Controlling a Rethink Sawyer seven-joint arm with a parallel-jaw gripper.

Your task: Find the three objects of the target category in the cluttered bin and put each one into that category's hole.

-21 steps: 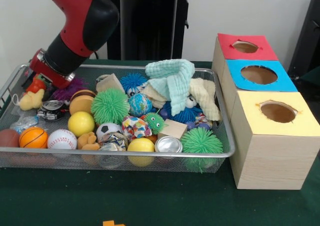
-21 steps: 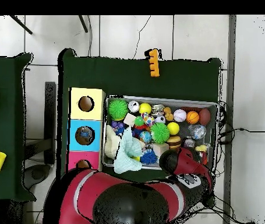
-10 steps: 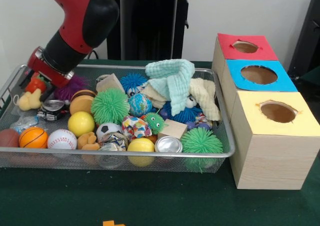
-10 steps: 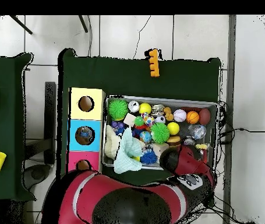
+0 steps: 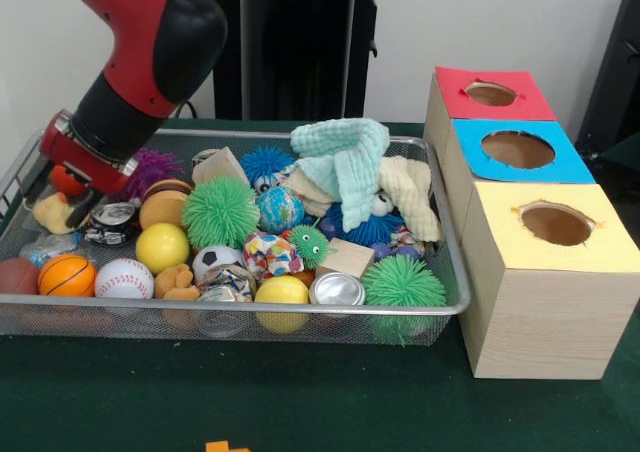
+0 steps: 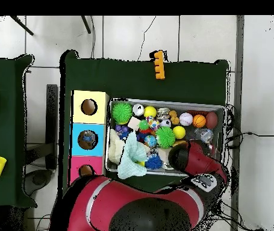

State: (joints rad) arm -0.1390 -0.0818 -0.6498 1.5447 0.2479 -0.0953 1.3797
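Observation:
A wire mesh bin [image 5: 440,307] [image 6: 165,102] is packed with toys. Three boxes with holes stand beside it, topped red [image 5: 491,93], blue [image 5: 518,149] and yellow [image 5: 556,223]. My gripper [image 5: 70,194] hangs low over the bin's left end in the front view, above a yellow plush toy [image 5: 48,212] and an orange-red toy [image 5: 64,179]. The wrist hides how it stands. In the overhead view the red arm [image 6: 196,161] covers that corner of the bin. Near the gripper lie a crushed can [image 5: 108,219], a purple spiky ball [image 5: 150,167] and a yellow ball [image 5: 162,246].
A basketball [image 5: 66,274], a baseball [image 5: 124,278], a soccer ball [image 5: 216,260], green spiky balls [image 5: 220,212], a silver can [image 5: 336,290], wooden blocks [image 5: 346,257] and a mint cloth [image 5: 345,162] fill the bin. An orange piece [image 6: 158,64] lies on the green table beyond it.
The arm has swung toward the bin's left end in the front view and dropped a little. It now partly covers the orange-red toy. The toys have not moved.

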